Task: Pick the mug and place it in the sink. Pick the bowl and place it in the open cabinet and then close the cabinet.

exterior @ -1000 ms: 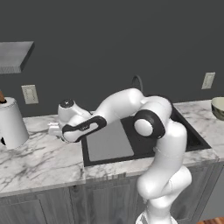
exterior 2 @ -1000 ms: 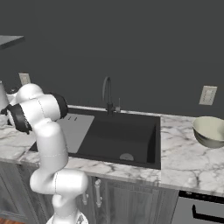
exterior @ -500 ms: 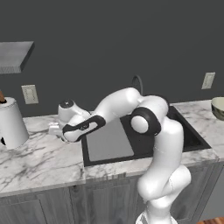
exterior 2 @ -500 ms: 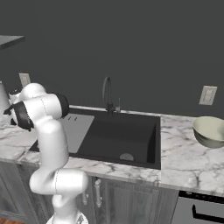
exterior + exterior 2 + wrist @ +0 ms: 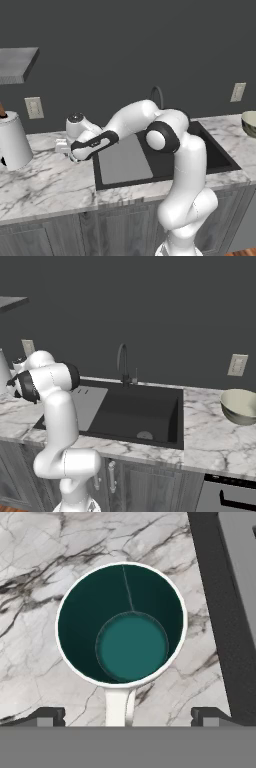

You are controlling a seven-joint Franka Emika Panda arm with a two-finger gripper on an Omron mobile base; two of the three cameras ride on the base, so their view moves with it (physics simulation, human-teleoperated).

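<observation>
Two containers matter on this marble counter (image 5: 45,185), and both look empty. Starting from the left in the left base view, a white canister (image 5: 12,141) stands near the wall with something brown sticking out of its top; what it is I cannot tell. Next comes the gripper (image 5: 64,148), low over the counter just left of the sink (image 5: 120,177). In the hand view its two dark fingertips (image 5: 47,716) stand wide apart at the bottom corners and hold nothing. Between them, straight under the hand, the mug (image 5: 121,623) stands upright on the marble. Its teal inside is bare, and its white handle points toward the bottom edge of that view. The dark rim of the sink runs just beside the mug, on the right side of the hand view.

In the right base view the sink (image 5: 107,432) shows a grey drainboard (image 5: 86,401) in its left part and a black basin with a round drain in its right part, and the faucet (image 5: 122,363) rises behind it. Far to the right, well apart from the sink, the bowl (image 5: 241,406) sits on the counter, and its olive inside has nothing in it.
</observation>
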